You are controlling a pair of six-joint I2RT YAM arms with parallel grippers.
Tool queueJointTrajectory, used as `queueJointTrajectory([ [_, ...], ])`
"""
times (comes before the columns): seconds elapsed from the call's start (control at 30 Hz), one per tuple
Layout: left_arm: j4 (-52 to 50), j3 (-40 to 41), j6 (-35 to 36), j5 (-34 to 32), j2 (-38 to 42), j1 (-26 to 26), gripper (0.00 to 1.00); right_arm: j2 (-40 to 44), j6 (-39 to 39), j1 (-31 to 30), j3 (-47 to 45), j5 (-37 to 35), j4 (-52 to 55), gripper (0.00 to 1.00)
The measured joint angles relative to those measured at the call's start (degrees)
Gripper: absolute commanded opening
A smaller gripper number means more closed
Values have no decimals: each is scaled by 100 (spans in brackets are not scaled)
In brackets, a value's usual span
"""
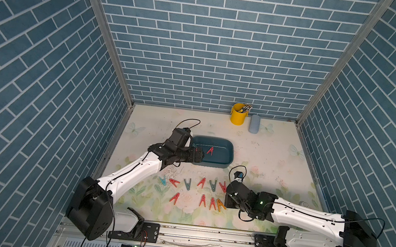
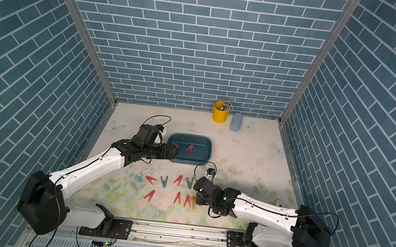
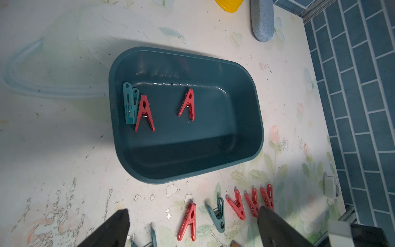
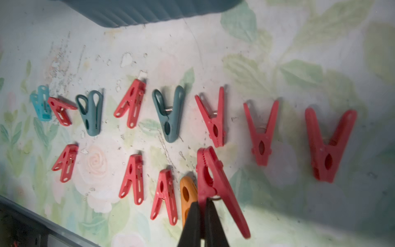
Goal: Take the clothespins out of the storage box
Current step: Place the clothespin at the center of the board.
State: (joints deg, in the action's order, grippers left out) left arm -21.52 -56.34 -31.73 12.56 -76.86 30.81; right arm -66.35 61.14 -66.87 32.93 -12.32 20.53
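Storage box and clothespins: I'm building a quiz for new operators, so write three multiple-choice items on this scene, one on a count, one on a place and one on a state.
1. How many clothespins lie in the storage box?
A. two
B. three
C. five

2. Where does the yellow bucket stand?
A. at the back of the table, beside the pale blue case
B. inside the storage box
C. at the front edge, between the arms

3. The right gripper has its jaws:
A. wide open and empty
B. shut on a red clothespin
C. shut on an orange clothespin

Answers:
1 B: the left wrist view shows one teal and two red in the box.
2 A: both top views show it near the back wall, next to the case.
3 B: the right wrist view shows the jaws closed on the red peg.
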Motion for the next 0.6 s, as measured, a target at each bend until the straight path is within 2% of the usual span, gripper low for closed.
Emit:
queueJointTrajectory([
  [0.47, -11, 2, -140, -11, 271, 61, 99, 37, 520, -229, -793, -33, -452, 3],
  [0.53, -22, 2, -151, -28, 271, 79, 100, -13, 555, -254, -813, -33, -525, 8],
  [0.6, -35, 2, -170, -48, 271, 96, 99, -70, 601, -264, -813, -28, -610, 20],
])
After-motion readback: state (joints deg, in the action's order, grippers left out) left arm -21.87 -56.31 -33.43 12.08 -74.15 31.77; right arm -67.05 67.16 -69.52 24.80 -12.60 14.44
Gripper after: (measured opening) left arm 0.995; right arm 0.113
